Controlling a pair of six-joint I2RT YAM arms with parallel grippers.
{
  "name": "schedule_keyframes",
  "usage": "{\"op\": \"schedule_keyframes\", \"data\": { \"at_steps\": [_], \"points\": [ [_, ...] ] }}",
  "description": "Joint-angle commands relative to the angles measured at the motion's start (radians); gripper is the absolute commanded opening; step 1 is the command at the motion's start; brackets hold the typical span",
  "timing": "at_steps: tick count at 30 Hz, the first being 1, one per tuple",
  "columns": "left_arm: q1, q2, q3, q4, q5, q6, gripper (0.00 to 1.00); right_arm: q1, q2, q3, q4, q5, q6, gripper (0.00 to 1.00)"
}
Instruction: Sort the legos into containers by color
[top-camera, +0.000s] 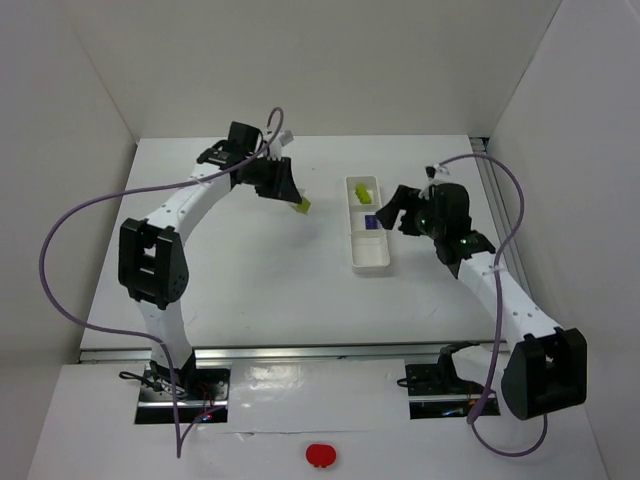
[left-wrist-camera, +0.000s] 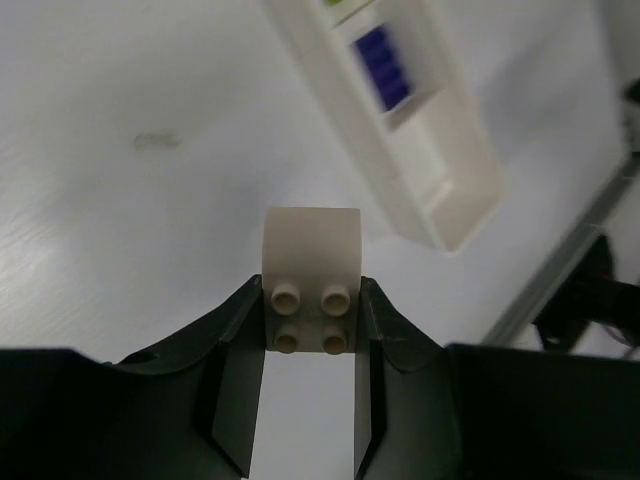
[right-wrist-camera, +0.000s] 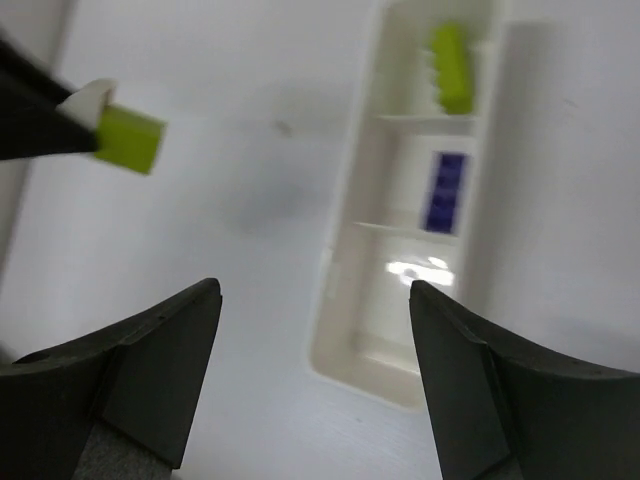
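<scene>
Closest to the lens, the cream-white brick (left-wrist-camera: 310, 262) is pinched between the dark fingers of the left gripper (left-wrist-camera: 310, 300), with its four studs turned toward the wrist camera. In the right wrist view a yellow-green brick (right-wrist-camera: 130, 140) is seen stuck on the end of that cream piece. The pair is held clear above the table (top-camera: 250, 290), left of the tray's far end. The tray (top-camera: 371, 258) is laid right of centre, its long side running near to far. In the far compartment (right-wrist-camera: 410, 70) a second yellow-green brick (right-wrist-camera: 452, 65) is seen. In the middle compartment (right-wrist-camera: 400, 180) the dark purple-blue brick (right-wrist-camera: 445, 190) is laid flat. The right gripper (right-wrist-camera: 312, 295) is held just right of the tray's middle, and its jaws are spread wide.
</scene>
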Motion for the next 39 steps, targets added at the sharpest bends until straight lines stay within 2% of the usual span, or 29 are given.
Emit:
{"op": "schedule_keyframes", "data": {
  "at_steps": [1, 3, 6, 7, 9, 16, 25, 28, 30, 32, 33, 34, 35, 39],
  "points": [
    [0.032, -0.063, 0.046, 0.135, 0.488, -0.018, 0.00, -0.001, 0.063, 0.151, 0.126, -0.516, -0.102, 0.83],
    [0.032, -0.074, 0.023, 0.187, 0.564, -0.038, 0.00, -0.001, 0.124, 0.187, 0.205, -0.718, -0.085, 0.83],
    [0.032, -0.074, -0.015, 0.326, 0.688, -0.112, 0.00, -0.001, 0.160, 0.187, 0.390, -0.851, 0.018, 0.83],
    [0.032, -0.074, -0.026, 0.366, 0.745, -0.159, 0.00, -0.001, 0.177, 0.187, 0.390, -0.851, 0.027, 0.83],
    [0.032, -0.074, -0.049, 0.480, 0.770, -0.213, 0.00, 0.008, 0.207, 0.216, 0.376, -0.851, 0.015, 0.85],
    [0.022, -0.083, -0.080, 0.603, 0.822, -0.292, 0.00, 0.048, 0.278, 0.267, 0.378, -0.837, -0.004, 0.86],
    [0.022, -0.101, -0.080, 0.578, 0.813, -0.284, 0.00, 0.079, 0.375, 0.265, 0.674, -0.893, 0.202, 0.83],
    [0.013, -0.112, -0.080, 0.578, 0.813, -0.275, 0.00, 0.089, 0.404, 0.290, 0.674, -0.882, 0.216, 0.74],
    [0.013, -0.112, -0.080, 0.578, 0.813, -0.275, 0.00, 0.099, 0.415, 0.290, 0.674, -0.871, 0.216, 0.56],
    [0.013, -0.112, -0.080, 0.568, 0.813, -0.266, 0.00, 0.099, 0.415, 0.277, 0.707, -0.871, 0.242, 0.34],
    [0.013, -0.112, -0.080, 0.552, 0.813, -0.266, 0.00, 0.099, 0.415, 0.277, 0.707, -0.859, 0.251, 0.13],
    [0.013, -0.112, -0.069, 0.552, 0.813, -0.266, 0.00, 0.099, 0.415, 0.267, 0.707, -0.859, 0.251, 0.06],
    [0.013, -0.112, -0.069, 0.552, 0.813, -0.266, 0.00, 0.099, 0.404, 0.254, 0.707, -0.844, 0.251, 0.01],
    [0.013, -0.112, -0.069, 0.542, 0.804, -0.256, 0.00, 0.099, 0.349, 0.204, 0.675, -0.764, 0.236, 0.00]
  ]
}}
